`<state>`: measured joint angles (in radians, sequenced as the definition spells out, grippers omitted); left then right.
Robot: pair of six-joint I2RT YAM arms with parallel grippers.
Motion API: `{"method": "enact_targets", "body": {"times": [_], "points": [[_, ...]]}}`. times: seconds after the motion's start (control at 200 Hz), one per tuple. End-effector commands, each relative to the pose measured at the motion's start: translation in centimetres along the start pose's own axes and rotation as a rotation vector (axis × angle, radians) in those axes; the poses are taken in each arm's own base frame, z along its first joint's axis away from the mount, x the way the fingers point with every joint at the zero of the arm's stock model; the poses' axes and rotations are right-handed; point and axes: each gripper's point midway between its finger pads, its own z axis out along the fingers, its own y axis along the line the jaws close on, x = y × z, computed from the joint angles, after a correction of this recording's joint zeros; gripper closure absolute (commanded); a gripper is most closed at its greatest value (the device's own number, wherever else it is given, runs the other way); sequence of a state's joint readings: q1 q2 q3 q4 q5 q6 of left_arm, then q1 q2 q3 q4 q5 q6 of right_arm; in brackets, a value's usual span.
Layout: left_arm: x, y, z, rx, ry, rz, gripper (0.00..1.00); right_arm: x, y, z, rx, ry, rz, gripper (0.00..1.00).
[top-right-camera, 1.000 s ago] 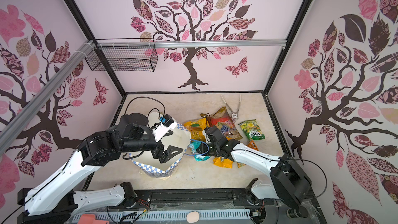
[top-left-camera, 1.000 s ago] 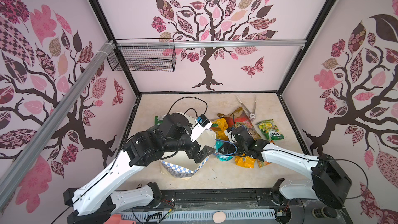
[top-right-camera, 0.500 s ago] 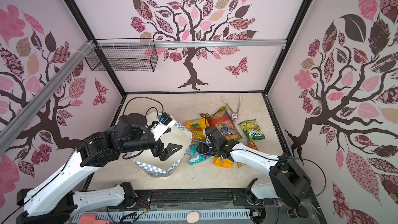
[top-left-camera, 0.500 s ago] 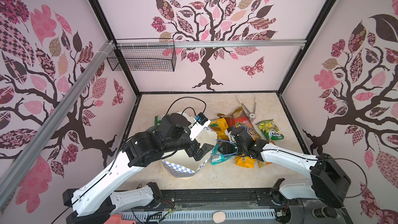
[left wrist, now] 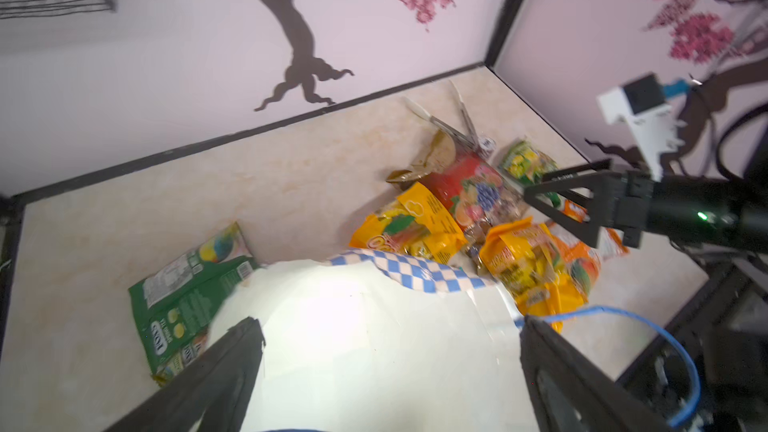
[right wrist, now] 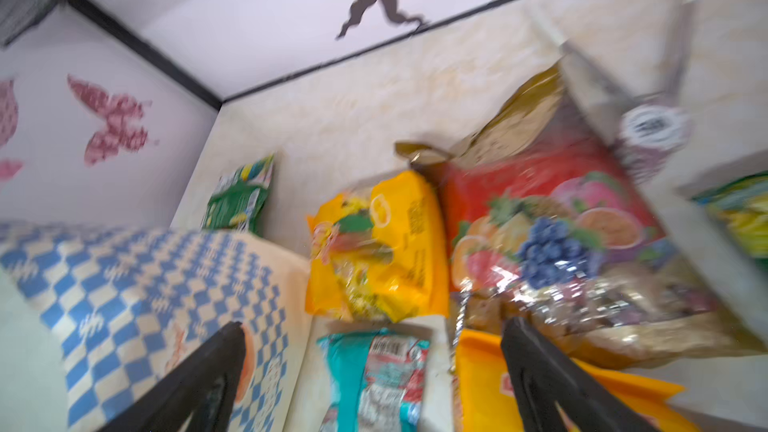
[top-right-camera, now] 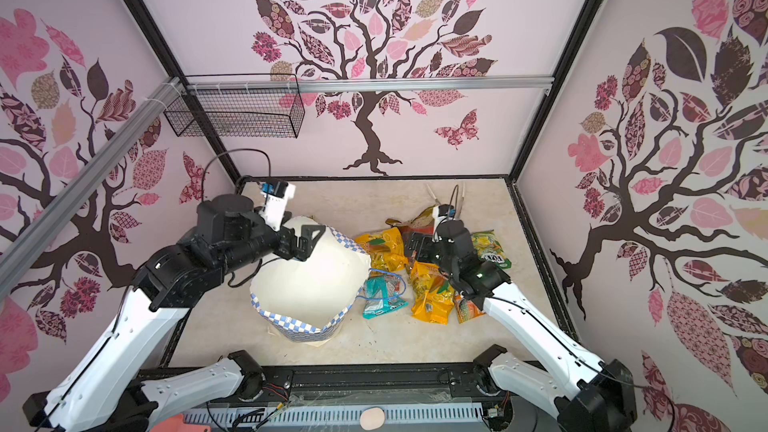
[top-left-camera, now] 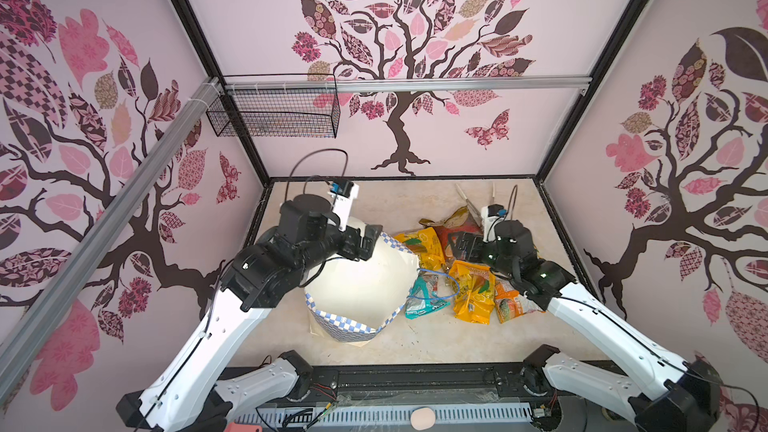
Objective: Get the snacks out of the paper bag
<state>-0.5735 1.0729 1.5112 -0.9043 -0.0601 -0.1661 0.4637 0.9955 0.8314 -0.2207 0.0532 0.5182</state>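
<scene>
The paper bag (top-left-camera: 357, 284) (top-right-camera: 307, 280) stands left of centre, mouth up, and only white paper shows inside. My left gripper (top-left-camera: 368, 243) (left wrist: 386, 326) hangs open over the bag's far rim, holding nothing. A pile of snacks lies to its right: a teal packet (top-left-camera: 424, 301) (right wrist: 374, 380) under the bag's blue cord, yellow packets (top-left-camera: 422, 245) (top-left-camera: 471, 292) and a red fruit packet (left wrist: 469, 189) (right wrist: 552, 218). My right gripper (top-left-camera: 457, 245) (right wrist: 374, 324) is open above the pile, with the teal packet lying free below it.
A green packet (left wrist: 187, 284) (right wrist: 241, 197) lies on the floor behind the bag, and another green one (top-right-camera: 492, 249) sits by the right wall. Metal tongs (top-left-camera: 469, 201) rest at the back. A wire basket (top-left-camera: 274, 114) hangs on the back wall.
My right gripper has opened and let go of the teal packet, which now lies beside the bag. The left gripper has moved from the bag's near side to its far rim.
</scene>
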Motion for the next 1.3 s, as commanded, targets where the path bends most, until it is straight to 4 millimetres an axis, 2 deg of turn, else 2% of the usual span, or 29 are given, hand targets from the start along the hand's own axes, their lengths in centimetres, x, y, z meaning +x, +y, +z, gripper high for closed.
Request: {"method": "enact_targets", "body": {"times": [0.0, 0.045, 0.14, 0.21, 0.285, 0.375, 0.47, 0.56, 0.675, 0.73, 0.805, 0.905, 0.99, 1.04, 1.135, 1.25, 1.296], "points": [[-3.6, 2.7, 0.4, -0.018, -0.090, -0.135, 0.01, -2.7, -3.9, -0.8, 0.125, -0.093, -0.027, 0.00], [-3.8, 5.1, 1.4, -0.064, -0.086, -0.190, 0.01, -3.4, -5.7, -0.8, 0.172, -0.121, -0.024, 0.00], [-3.4, 12.0, 2.7, -0.207, -0.099, -0.339, 0.01, -4.8, -9.7, -1.0, 0.288, -0.185, 0.005, 0.00], [-2.2, 17.3, 2.5, -0.348, -0.126, -0.421, 0.01, -5.3, -12.4, -1.1, 0.352, -0.216, 0.059, 0.00], [-0.3, 22.1, 1.5, -0.557, -0.146, -0.440, 0.01, -5.6, -15.0, -1.0, 0.413, -0.251, 0.118, 0.00], [2.6, 26.0, 0.5, -0.777, -0.132, -0.402, 0.01, -5.2, -17.2, -0.3, 0.486, -0.287, 0.108, 0.00], [6.3, 28.6, -0.1, -0.939, -0.116, -0.404, 0.02, -4.2, -19.7, 0.3, 0.574, -0.327, 0.053, 0.00], [10.3, 29.5, 0.4, -0.989, -0.104, -0.400, 0.02, -3.1, -21.9, 0.3, 0.657, -0.386, 0.017, 0.00], [14.5, 29.5, 1.2, -1.000, -0.088, -0.317, 0.02, -1.2, -23.2, 1.0, 0.677, -0.403, -0.047, 0.00], [15.3, 29.2, 0.9, -1.002, -0.111, -0.326, 0.02, -0.1, -23.9, 1.7, 0.692, -0.367, -0.062, 0.00], [15.3, 28.4, 1.0, -0.952, -0.150, -0.341, 0.02, 1.0, -24.5, 2.7, 0.695, -0.335, -0.068, 0.00], [17.7, 27.7, 1.7, -0.911, -0.216, -0.444, 0.02, 0.0, -23.8, 3.8, 0.644, -0.359, -0.082, 0.00], [20.7, 27.5, 2.2, -0.907, -0.257, -0.490, 0.05, -0.8, -23.1, 4.5, 0.628, -0.386, -0.157, 0.00], [20.8, 27.4, 2.5, -0.885, -0.309, -0.487, 0.07, -1.1, -23.0, 4.8, 0.627, -0.386, -0.177, 0.00], [20.5, 27.0, 3.8, -0.821, -0.370, -0.410, 0.06, -0.8, -22.7, 3.8, 0.589, -0.504, -0.198, 0.00], [20.6, 26.7, 6.5, -0.730, -0.360, -0.312, 0.05, 0.2, -21.7, 5.3, 0.509, -0.416, -0.243, 0.00], [21.1, 26.7, 7.7, -0.699, -0.353, -0.289, 0.05, 1.1, -21.9, 5.6, 0.494, -0.411, -0.255, 0.00]]}}
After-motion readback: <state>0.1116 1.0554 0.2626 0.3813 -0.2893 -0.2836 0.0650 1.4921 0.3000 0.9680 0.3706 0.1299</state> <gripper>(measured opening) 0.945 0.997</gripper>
